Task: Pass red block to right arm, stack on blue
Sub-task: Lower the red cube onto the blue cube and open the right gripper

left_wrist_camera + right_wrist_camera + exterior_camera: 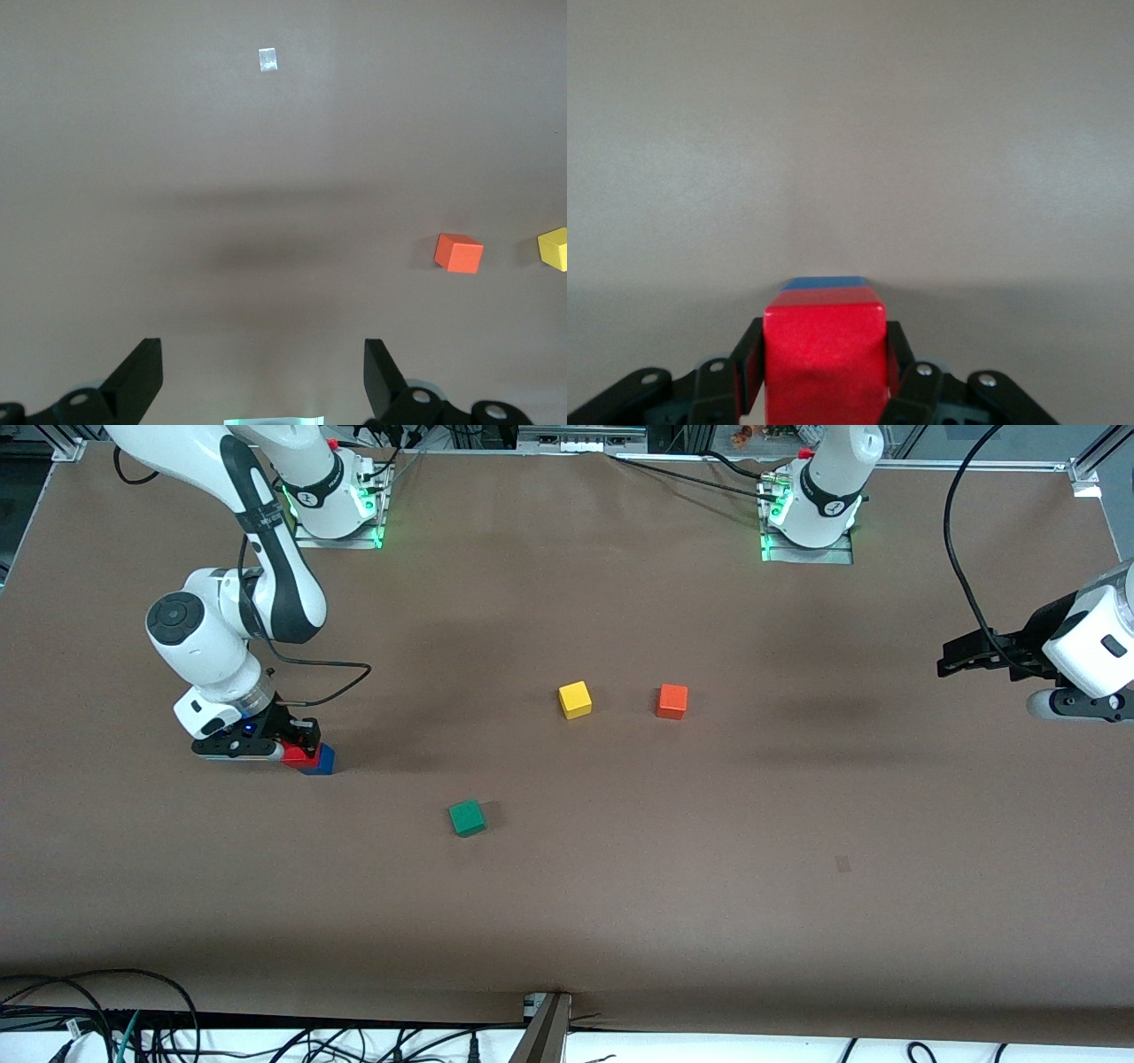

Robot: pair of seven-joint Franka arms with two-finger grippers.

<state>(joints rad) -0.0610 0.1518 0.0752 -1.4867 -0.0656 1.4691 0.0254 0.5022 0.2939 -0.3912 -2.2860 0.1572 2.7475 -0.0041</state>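
The red block (299, 757) is between the fingers of my right gripper (298, 747), which is shut on it. It sits on top of the blue cube (322, 762), near the right arm's end of the table. In the right wrist view the red block (824, 354) fills the gap between the black fingers (750, 354), and only a thin strip of the blue cube (825, 283) shows past its edge. My left gripper (948, 662) waits over the left arm's end of the table. Its jaws stand wide open and hold nothing (263, 354).
A yellow cube (575, 699) and an orange cube (671, 701) sit side by side mid-table. The orange cube (458, 253) and the yellow cube (554, 248) also show in the left wrist view. A green cube (467, 817) lies nearer the front camera. A small tape patch (842, 864) marks the brown tabletop.
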